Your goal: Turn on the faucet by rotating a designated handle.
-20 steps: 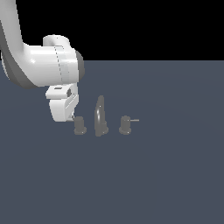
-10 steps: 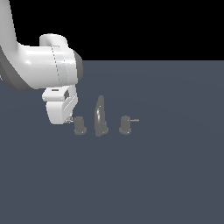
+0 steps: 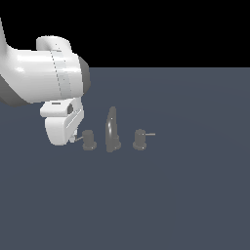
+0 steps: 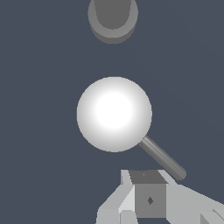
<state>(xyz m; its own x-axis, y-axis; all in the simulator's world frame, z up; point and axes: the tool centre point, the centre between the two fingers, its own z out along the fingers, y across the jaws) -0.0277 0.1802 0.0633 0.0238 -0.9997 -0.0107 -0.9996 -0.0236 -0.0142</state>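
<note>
The faucet is a dull-grey set with a tall curved spout [image 3: 112, 129] and two stubby knobs. The designated handle [image 3: 88, 140] is the knob on the exterior view's left, and its thin rod [image 3: 78, 139] points left. The twin knob [image 3: 139, 139] has a rod pointing right. My gripper [image 3: 74, 137] hangs just left of the designated handle, and its tips sit at the rod's end, hidden by the white hand. In the wrist view the handle's top [image 4: 114, 114] looks bright and round. Its rod [image 4: 162, 157] runs toward my fingers [image 4: 148, 199]. The spout's base [image 4: 113, 17] lies beyond.
The faucet stands on a flat dark grey-blue floor [image 3: 185, 195]. My bulky white arm [image 3: 44, 78] fills the exterior view's upper left. Nothing else stands nearby.
My hand has shifted slightly to the exterior view's left and a little lower beside the designated handle. The rod's end now shows by the fingers. The rod has swung toward the camera; the other faucet parts look unmoved.
</note>
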